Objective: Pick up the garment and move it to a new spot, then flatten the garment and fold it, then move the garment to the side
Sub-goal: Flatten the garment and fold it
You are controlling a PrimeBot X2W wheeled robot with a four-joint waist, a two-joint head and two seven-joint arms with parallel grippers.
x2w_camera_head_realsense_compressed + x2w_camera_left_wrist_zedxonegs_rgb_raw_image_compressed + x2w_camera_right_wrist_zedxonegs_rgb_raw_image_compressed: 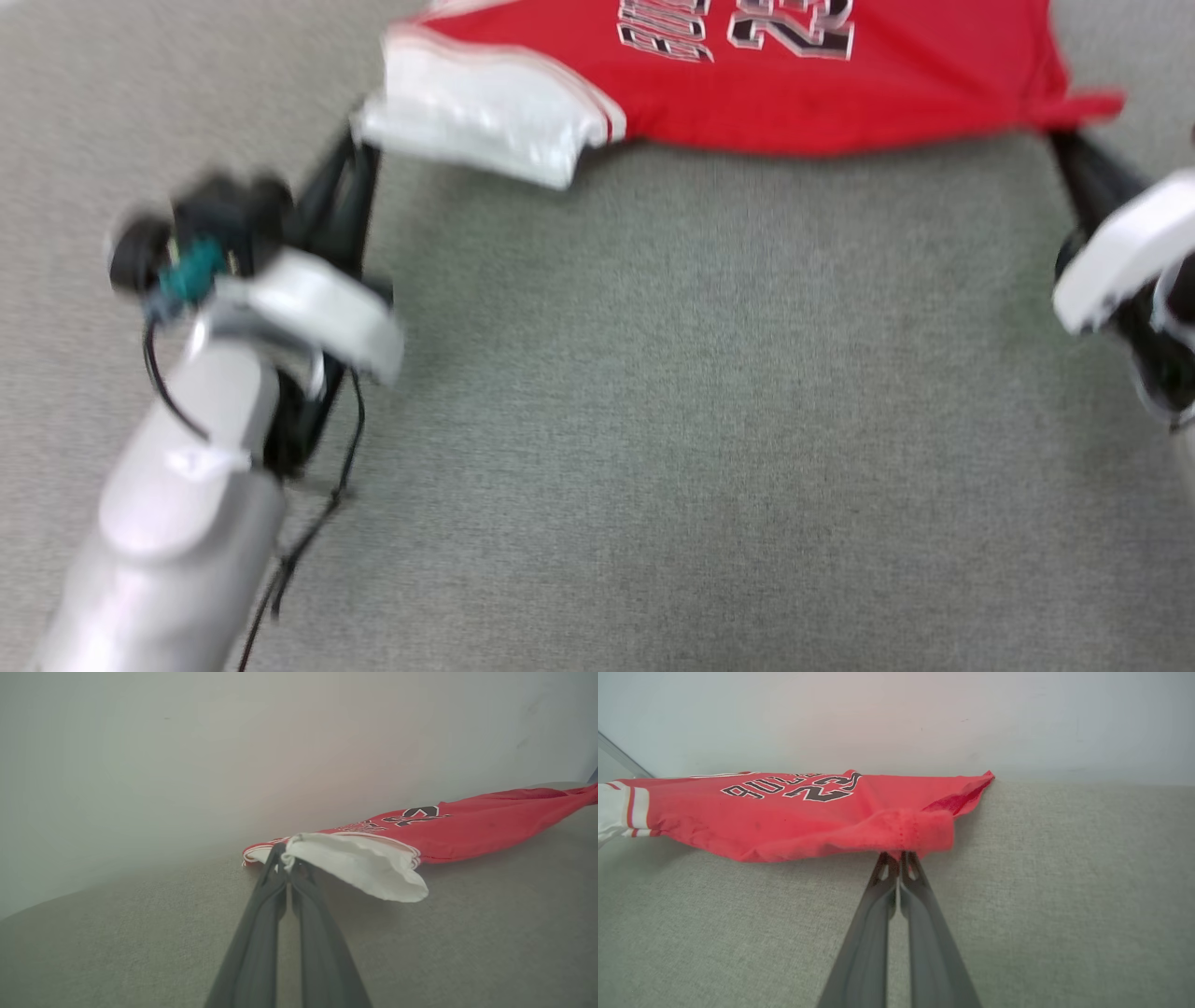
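The garment (803, 84), a red jersey with a white sleeve (485, 117) and dark white-outlined print, stretches across the top of the head view, lifted a little above the grey fabric surface (709, 392). My left gripper (359, 140) is shut on the white sleeve's edge; in the left wrist view its fingertips (286, 861) pinch the white cloth of the garment (467, 826). My right gripper (1060, 135) is shut on the red corner at the far right, and in the right wrist view that gripper (899, 856) clamps a bunched red fold of the garment (794, 816).
A pale wall (896, 718) rises right behind the grey surface, close to the garment's far edge. Wide grey fabric (709, 485) stretches between my arms and toward the near side. A black cable (308, 532) hangs along my left forearm.
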